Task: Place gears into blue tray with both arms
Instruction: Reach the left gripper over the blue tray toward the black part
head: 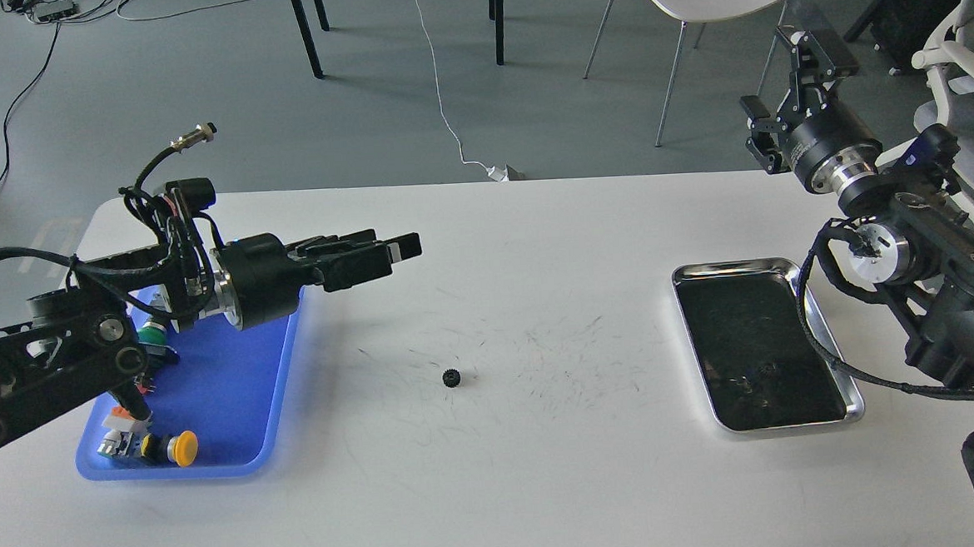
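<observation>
A tiny black gear (451,378) lies alone on the white table, near its middle. The blue tray (235,403) sits at the left and holds coloured push-button switches. My left gripper (398,253) hovers just past the tray's far right corner, above and left of the gear. It points right, and its fingers are wide apart and empty. My right gripper (770,75) is raised beyond the table's far right edge, open and holding nothing, far from the gear.
A shiny steel tray (786,263) with a dark inside lies at the right under my right arm. A yellow-capped switch (183,446) and a green one (152,331) lie in the blue tray. Chairs and table legs stand beyond the far edge.
</observation>
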Tool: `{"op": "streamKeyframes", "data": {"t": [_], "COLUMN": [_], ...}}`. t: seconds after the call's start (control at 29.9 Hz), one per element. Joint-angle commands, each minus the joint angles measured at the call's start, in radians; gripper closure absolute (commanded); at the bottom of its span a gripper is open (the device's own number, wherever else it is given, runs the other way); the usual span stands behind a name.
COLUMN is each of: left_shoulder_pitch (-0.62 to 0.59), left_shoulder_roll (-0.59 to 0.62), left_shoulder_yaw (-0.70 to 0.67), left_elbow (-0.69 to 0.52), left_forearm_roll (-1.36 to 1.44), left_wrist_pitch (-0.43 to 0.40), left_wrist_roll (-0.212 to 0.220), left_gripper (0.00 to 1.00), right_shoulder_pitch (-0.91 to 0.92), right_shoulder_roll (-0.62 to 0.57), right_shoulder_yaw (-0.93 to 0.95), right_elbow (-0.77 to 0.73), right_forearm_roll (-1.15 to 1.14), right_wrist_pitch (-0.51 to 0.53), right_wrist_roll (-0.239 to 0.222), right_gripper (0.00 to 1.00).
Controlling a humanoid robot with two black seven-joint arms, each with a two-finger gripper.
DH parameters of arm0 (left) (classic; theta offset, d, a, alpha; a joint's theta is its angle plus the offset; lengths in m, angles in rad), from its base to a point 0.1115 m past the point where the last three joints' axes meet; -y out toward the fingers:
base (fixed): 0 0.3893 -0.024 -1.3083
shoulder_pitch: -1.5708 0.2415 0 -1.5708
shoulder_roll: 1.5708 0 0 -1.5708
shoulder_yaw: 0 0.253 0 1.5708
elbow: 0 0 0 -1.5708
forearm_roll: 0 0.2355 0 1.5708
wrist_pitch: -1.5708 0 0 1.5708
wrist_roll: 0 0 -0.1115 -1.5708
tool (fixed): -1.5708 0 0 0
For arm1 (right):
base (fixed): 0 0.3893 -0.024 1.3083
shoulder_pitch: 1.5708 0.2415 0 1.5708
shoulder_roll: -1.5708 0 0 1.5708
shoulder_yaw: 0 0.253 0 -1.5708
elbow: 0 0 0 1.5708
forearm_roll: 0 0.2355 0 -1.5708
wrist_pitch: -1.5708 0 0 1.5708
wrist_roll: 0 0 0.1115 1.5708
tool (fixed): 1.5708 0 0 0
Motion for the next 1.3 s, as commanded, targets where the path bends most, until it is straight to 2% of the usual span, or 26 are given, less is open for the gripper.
{"op": "streamKeyframes", "data": {"t": [0.0,0.17,0.57,0.8,0.9,1.0,1.07,1.2,1.27], "left_shoulder_pitch": [0.008,0.011,0.011,0.015,0.017,0.02,0.023,0.032,0.034], "left_shoulder_roll": [-0.001,-0.001,-0.074,-0.152,-0.195,-0.225,-0.231,-0.242,-0.245], "left_shoulder_yaw": [0.021,0.03,0.031,0.033,0.035,0.035,0.036,0.074,0.088], "left_elbow": [-0.003,-0.011,-0.003,0.054,0.132,0.181,0.19,0.19,0.19], "left_forearm_roll": [0.131,0.483,0.572,0.624,0.627,0.629,0.634,0.641,0.647], "left_wrist_pitch": [0.016,0.036,0.038,0.045,0.048,0.05,0.061,0.079,0.094], "left_wrist_roll": [-0.024,-0.025,-0.024,-0.024,-0.027,-0.031,-0.042,-0.089,-0.093], "left_gripper": [0.03,0.08,0.08,0.08,0.08,0.08,0.08,0.08,0.08], "right_shoulder_pitch": [0.004,0.004,-0.009,-0.013,-0.035,-0.051,-0.068,-0.091,-0.099], "right_shoulder_roll": [-0.016,-0.05,-0.095,-0.121,-0.111,-0.107,-0.105,-0.095,-0.082], "right_shoulder_yaw": [0.0,-0.002,0.001,-0.025,-0.036,-0.037,-0.027,-0.034,-0.034], "right_elbow": [0.005,0.004,-0.001,-0.016,-0.032,-0.039,-0.042,-0.038,-0.038], "right_forearm_roll": [0.0,-0.002,0.003,0.214,0.236,0.236,0.241,0.323,0.325], "right_wrist_pitch": [0.001,0.002,0.015,0.024,0.021,0.018,0.015,0.018,0.015], "right_wrist_roll": [0.0,-0.002,-0.002,-0.034,-0.057,-0.057,-0.058,-0.045,-0.045], "right_gripper": [0.04,0.04,0.02,0.02,0.02,0.02,0.02,0.02,0.02]}}
